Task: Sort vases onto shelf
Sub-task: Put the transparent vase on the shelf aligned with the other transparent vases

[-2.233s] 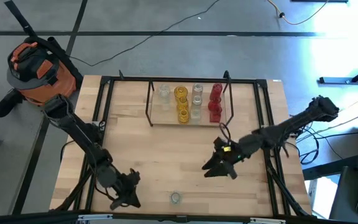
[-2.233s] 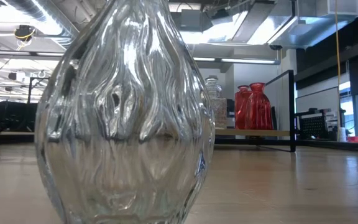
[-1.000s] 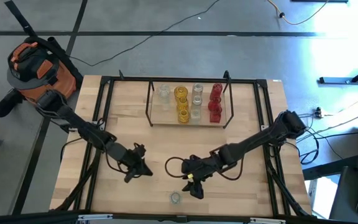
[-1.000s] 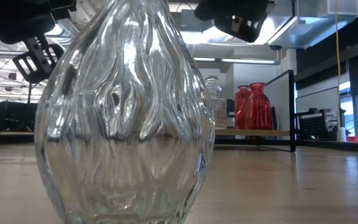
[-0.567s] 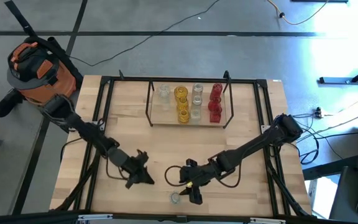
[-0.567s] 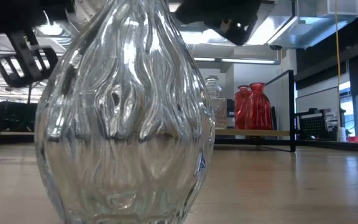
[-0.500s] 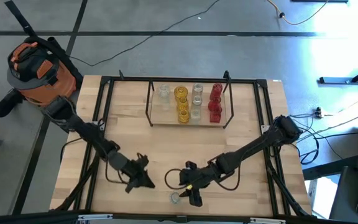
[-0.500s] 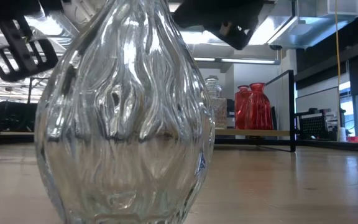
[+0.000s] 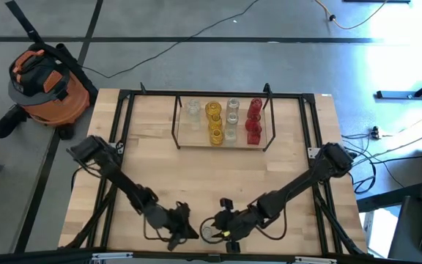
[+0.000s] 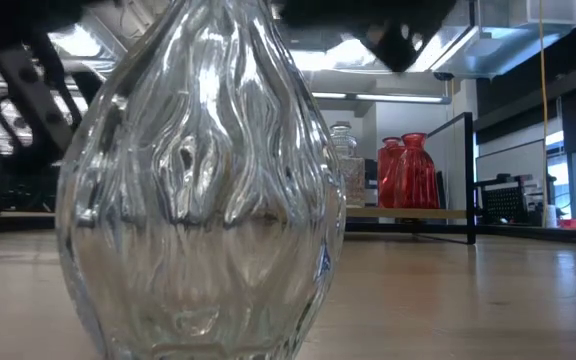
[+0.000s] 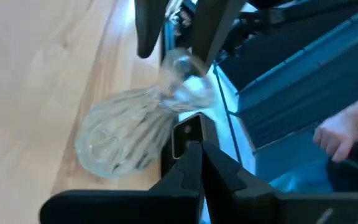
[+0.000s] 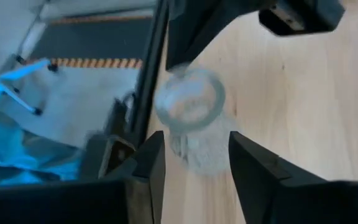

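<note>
My right gripper [image 12: 191, 158] straddles the one clear ribbed glass vase [image 9: 207, 232] left out on the table, well apart from the small light-wood shelf in its black wire frame [image 9: 262, 144] and close to the table edge farthest from it. My fingers stand apart on either side of the vase's neck with a little daylight showing, so I judge I have not clamped it yet; I come at the narrow neck because the belly is too broad for my jaws.

My left gripper [image 9: 178, 224] is just beside the vase, on the far side from my right one, its fingers pressed together and holding nothing. I think it is still moving in as a backstop, so the vase cannot slide or tip away.

On the shelf the other vases stand in colour rows: clear [image 9: 193, 109], yellow [image 9: 214, 122], clear again [image 9: 231, 117], red [image 9: 253, 121].

The overhead view gives the layout, but the vase is only a pale dot there. My right wrist camera looks down on its round mouth between my fingers. The left wrist camera shows the swollen body and slim neck [image 11: 179, 74]. The table-level camera is filled by the belly [image 10: 198, 200], with red vases [image 10: 408, 170] far behind.
</note>
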Available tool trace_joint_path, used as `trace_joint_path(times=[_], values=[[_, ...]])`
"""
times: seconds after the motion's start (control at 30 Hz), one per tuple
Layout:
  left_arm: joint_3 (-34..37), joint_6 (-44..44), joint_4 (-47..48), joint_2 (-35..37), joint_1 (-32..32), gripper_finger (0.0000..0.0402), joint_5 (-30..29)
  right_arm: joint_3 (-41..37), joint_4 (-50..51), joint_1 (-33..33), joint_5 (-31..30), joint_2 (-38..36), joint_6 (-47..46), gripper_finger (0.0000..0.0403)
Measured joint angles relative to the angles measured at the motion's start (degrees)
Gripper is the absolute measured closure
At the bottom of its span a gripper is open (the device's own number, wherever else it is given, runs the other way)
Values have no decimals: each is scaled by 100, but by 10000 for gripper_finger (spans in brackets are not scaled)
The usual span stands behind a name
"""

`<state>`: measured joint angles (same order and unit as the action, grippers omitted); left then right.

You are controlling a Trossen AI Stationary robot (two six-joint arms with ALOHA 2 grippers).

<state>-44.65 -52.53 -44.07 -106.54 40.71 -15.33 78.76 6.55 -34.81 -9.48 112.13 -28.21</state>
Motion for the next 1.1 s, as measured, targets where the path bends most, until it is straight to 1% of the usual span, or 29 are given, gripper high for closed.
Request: trace_joint_path(times=[0.13, 0.23, 0.4, 0.67, 0.8, 0.93, 1.1], values=[[-414, -554, 227, -565, -72, 402, -21, -9, 30, -54, 55, 209, -38, 259], [-657, -592, 251, -831, -68, 401, -214, -9, -39, -77, -31, 280, -54, 252], [-849, -543, 285, -943, -99, 402, -332, -9, -194, -82, -170, 328, -44, 242], [-878, -480, 426, -943, -319, 402, -351, -9, -416, -78, -819, 328, 20, 240], [-878, -432, 429, -943, -443, 402, -186, -9, -387, -80, -1118, 327, 19, 253], [-876, -413, 448, -943, -536, 402, -43, -9, -369, -45, -1396, 373, -88, 289], [-865, -435, 443, -943, -551, 402, -17, 1, -353, 25, -1416, 444, -621, 293]])
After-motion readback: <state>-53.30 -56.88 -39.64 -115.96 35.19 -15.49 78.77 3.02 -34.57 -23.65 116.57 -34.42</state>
